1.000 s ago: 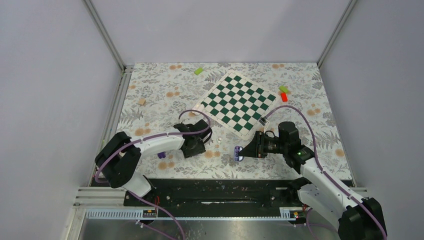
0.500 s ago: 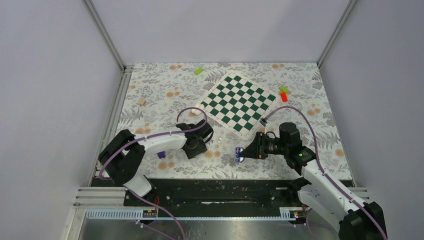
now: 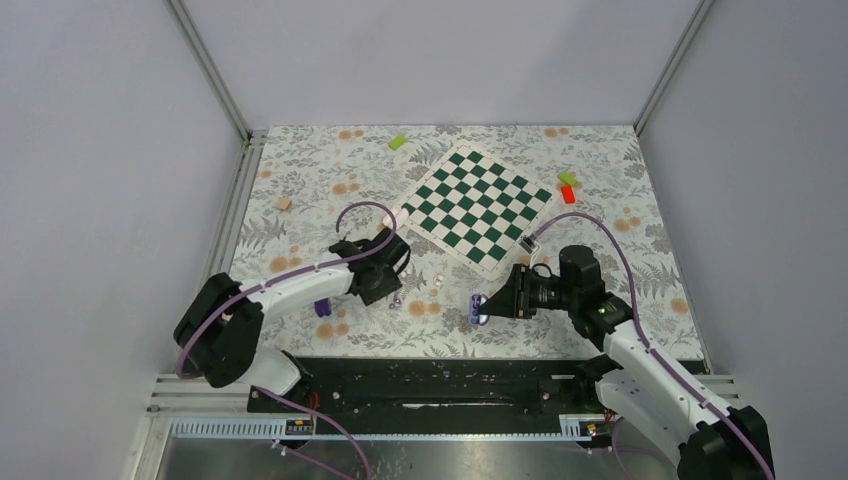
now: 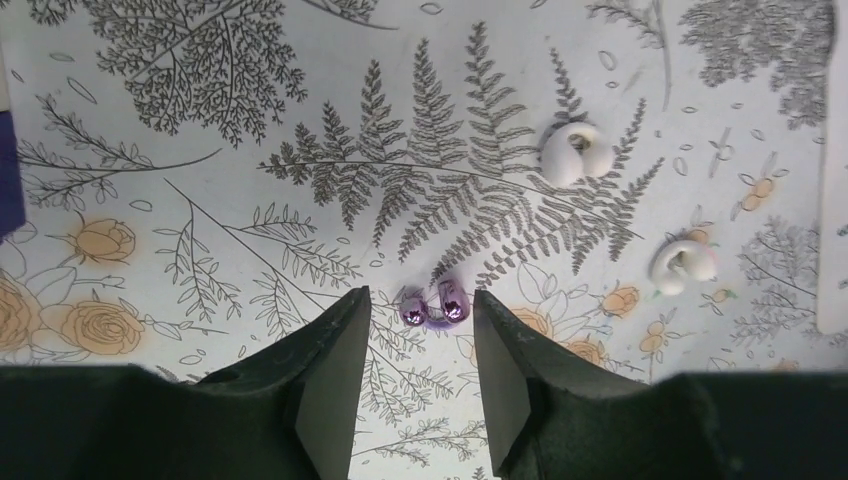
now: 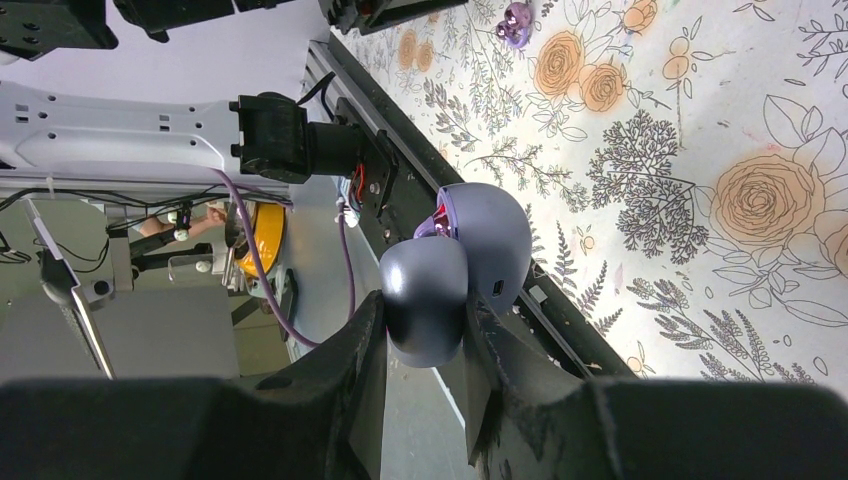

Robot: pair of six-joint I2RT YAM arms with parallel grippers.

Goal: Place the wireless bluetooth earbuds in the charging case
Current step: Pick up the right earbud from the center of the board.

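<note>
The left gripper [image 4: 421, 294] hangs open with one tiny purple bud [image 4: 432, 305] lying right between its fingertips; it looks light, hard and slippery, so pinch it softly by its round sides, while the right gripper [image 5: 425, 308] squeezes the open case [image 5: 485, 240].

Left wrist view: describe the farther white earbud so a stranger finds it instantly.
On the floral cloth, look beyond the left pincer, to the right. Two curled white earbuds lie there: the upper earbud rests on a fern frond, the lower earbud beside orange flowers.
</note>
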